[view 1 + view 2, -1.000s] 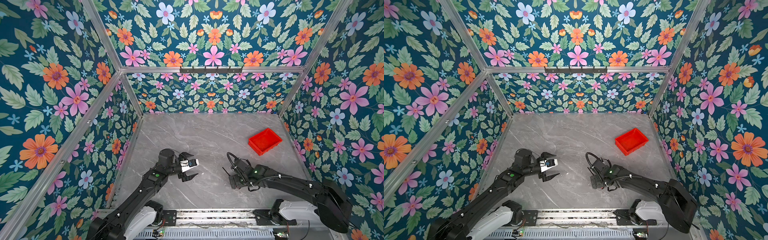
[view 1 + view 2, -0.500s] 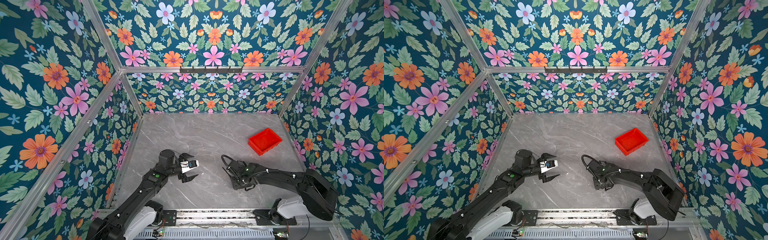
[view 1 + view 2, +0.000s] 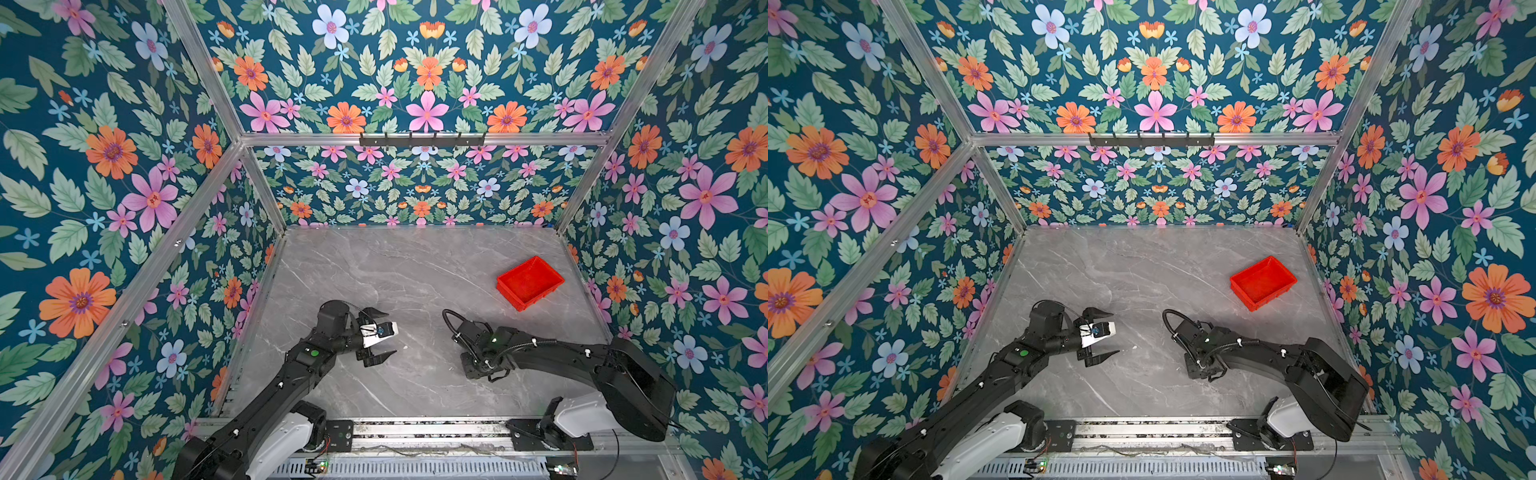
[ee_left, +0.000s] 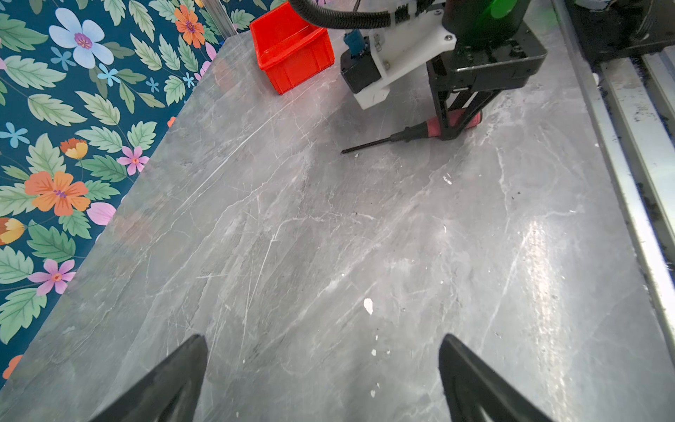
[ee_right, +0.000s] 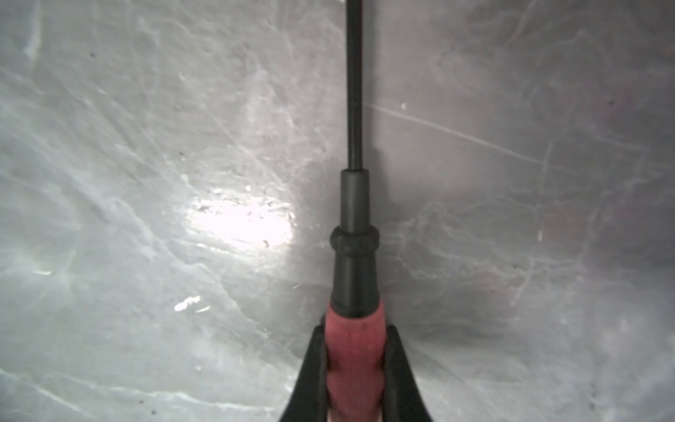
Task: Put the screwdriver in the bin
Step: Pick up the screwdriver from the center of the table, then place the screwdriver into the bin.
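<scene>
Table top (image 3: 415, 270) is seen with the bin (image 3: 530, 280) empty. Well apart from the bin, the right gripper (image 4: 458, 126) has just been shut on the screwdriver (image 4: 409, 134), so it can be lifted. The left gripper (image 4: 323, 338) is held wide open.

Counter (image 3: 415, 266): grey marble-patterned slab with white veining, fine scratches and a few small white flecks (image 4: 368, 306). Items lying on it:
- one bin (image 3: 530, 282), bright red, rectangular, open side up, by the right wall toward the far side
- one screwdriver (image 4: 420, 132), red-pink handle, black collar, thin dark shaft, on its side, well apart from the bin
</scene>
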Robot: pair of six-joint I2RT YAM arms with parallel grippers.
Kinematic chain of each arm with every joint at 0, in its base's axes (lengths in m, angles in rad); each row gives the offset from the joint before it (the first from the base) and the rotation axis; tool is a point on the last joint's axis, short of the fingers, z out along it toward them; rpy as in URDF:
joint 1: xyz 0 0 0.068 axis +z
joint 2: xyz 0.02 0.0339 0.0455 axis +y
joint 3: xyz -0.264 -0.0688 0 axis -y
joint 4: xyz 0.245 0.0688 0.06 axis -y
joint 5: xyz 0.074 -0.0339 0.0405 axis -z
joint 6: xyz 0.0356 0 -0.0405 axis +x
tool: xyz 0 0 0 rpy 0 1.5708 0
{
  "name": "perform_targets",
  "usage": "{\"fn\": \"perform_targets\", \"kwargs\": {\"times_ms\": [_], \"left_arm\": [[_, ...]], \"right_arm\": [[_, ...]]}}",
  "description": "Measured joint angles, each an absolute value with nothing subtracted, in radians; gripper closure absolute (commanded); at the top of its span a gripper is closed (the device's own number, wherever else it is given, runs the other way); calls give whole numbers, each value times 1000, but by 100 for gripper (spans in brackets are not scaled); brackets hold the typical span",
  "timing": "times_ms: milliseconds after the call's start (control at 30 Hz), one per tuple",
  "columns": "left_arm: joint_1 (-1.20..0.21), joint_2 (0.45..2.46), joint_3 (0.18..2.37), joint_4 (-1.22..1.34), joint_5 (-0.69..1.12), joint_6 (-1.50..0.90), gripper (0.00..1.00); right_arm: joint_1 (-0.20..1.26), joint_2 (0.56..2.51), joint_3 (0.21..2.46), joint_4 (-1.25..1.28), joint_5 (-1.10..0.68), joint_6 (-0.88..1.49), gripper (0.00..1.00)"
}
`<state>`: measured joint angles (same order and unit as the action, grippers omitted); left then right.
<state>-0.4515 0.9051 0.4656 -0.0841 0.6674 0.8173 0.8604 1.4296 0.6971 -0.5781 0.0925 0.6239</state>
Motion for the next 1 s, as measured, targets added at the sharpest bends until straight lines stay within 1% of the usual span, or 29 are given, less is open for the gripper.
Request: {"fn": "perform_targets", "kwargs": {"times_ms": [300, 467, 733, 1000], "left_arm": [[-461, 929, 478, -74, 670, 789, 0], [-481, 941, 479, -19, 669, 754, 0], [-534, 1000, 485, 127, 636, 644, 1], [-655, 1119, 505, 296, 530, 523, 0]], "right_arm": [[857, 1362, 709, -591, 106, 651, 100], [814, 1312, 740, -609, 116, 671, 100], [640, 1214, 798, -641, 114, 703, 100], [426, 1194, 859, -633, 107, 676, 100]]}}
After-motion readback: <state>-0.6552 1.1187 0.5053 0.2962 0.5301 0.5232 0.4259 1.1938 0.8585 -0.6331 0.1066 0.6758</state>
